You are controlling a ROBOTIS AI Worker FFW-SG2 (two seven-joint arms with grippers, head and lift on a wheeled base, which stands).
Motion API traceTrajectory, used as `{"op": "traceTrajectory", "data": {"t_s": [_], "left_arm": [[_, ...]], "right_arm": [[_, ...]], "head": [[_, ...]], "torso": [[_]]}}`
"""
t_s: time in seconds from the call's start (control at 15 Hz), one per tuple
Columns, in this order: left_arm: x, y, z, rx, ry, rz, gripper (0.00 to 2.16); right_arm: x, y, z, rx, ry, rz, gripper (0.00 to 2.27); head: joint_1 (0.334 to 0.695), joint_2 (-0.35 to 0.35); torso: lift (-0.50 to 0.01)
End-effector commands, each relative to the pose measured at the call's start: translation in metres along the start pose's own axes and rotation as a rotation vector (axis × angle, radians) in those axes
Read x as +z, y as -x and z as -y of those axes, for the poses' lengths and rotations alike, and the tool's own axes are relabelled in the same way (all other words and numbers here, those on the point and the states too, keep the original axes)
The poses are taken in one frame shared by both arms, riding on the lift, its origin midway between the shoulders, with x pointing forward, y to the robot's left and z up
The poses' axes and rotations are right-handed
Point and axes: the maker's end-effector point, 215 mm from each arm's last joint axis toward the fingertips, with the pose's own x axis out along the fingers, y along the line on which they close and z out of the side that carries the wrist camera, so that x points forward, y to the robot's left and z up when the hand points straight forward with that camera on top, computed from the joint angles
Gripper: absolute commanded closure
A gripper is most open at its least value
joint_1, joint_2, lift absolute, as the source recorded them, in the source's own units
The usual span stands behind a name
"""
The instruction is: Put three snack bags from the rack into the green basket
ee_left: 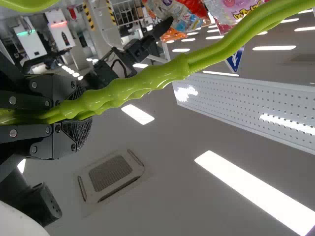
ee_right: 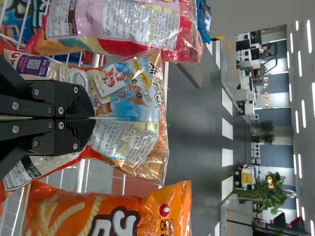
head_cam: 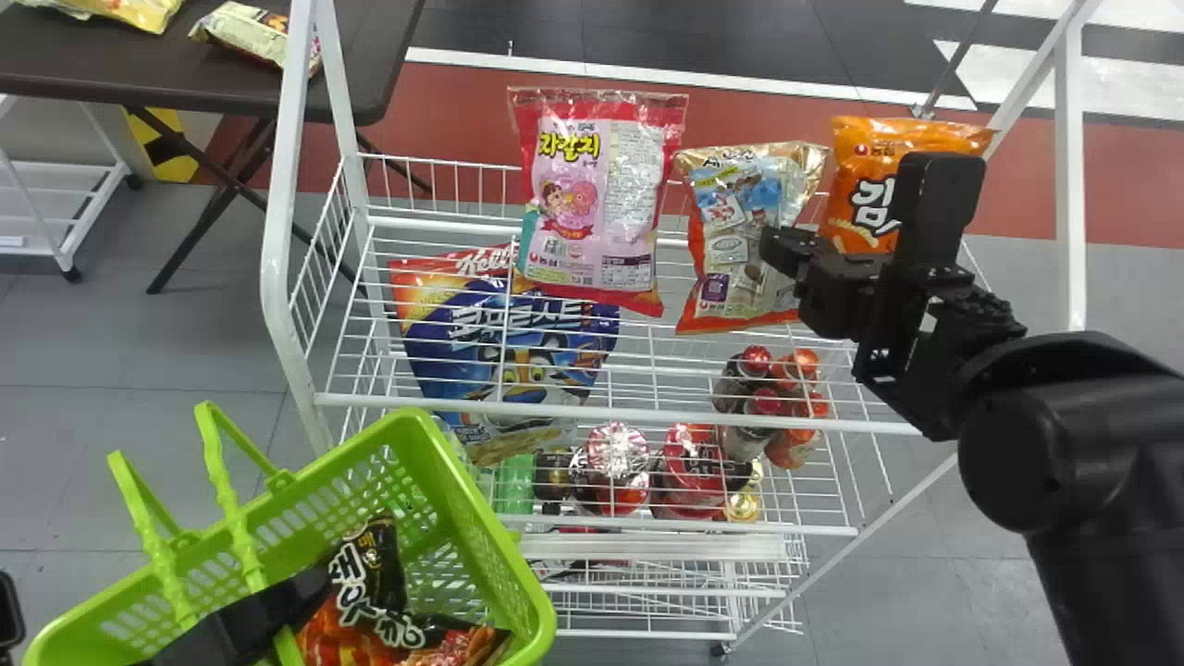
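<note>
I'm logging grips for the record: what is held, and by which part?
Left gripper: basket, by its handles. Right gripper: blue-and-gold bag, seemingly by its middle.

In the head view, the bottom edge cut off the green basket (head_cam: 472,518), the black-and-red snack bag (head_cam: 407,638) inside and the left tool (head_cam: 231,638), which hid a stretch of the green handle (head_cam: 242,546). The right tool (head_cam: 779,248) and its arm covered part of the orange snack bag (head_cam: 856,185); the right wrist view's bottom edge cropped that bag too. The pink snack bag (head_cam: 592,203) hid an upper corner of the tiger cereal bag (head_cam: 527,361). Rack wires crossed the red-capped bottles (head_cam: 754,363). The left edge cut off the table (head_cam: 120,65) and a black object (head_cam: 9,610), too little of it visible to identify. Fine print on the blue-and-orange snack bag (head_cam: 740,240) was too small to read.
</note>
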Motion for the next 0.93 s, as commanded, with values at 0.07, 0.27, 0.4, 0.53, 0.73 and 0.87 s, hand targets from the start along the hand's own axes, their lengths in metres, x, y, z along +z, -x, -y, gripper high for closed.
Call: {"op": "traceTrajectory", "data": {"t_s": [0.07, 0.27, 0.4, 0.53, 0.73, 0.87], "left_arm": [[-0.002, -0.003, -0.003, 0.005, 0.002, -0.009, 2.15], [-0.008, -0.005, -0.016, 0.054, 0.003, -0.033, 2.15], [-0.013, -0.007, -0.022, 0.075, -0.002, -0.052, 2.15], [-0.018, -0.010, -0.032, 0.110, -0.021, -0.080, 2.15], [-0.029, -0.018, -0.045, 0.149, -0.037, -0.127, 2.15], [-0.033, -0.022, -0.048, 0.160, -0.042, -0.149, 2.15]], "right_arm": [[-0.004, 0.013, -0.006, 0.022, -0.013, -0.025, 2.25], [-0.016, 0.033, -0.027, 0.087, -0.045, -0.088, 2.25], [-0.024, 0.052, -0.049, 0.157, -0.076, -0.150, 2.25], [-0.031, 0.071, -0.074, 0.247, -0.114, -0.206, 2.25], [-0.040, 0.093, -0.112, 0.366, -0.143, -0.271, 2.25], [-0.046, 0.104, -0.135, 0.430, -0.158, -0.305, 2.25]], "head": [[0.695, -0.144], [0.695, -0.147], [0.695, -0.141], [0.695, -0.132], [0.695, -0.102], [0.695, -0.088]], "torso": [[0.000], [0.000], [0.000], [0.000], [0.000], [0.000]]}}
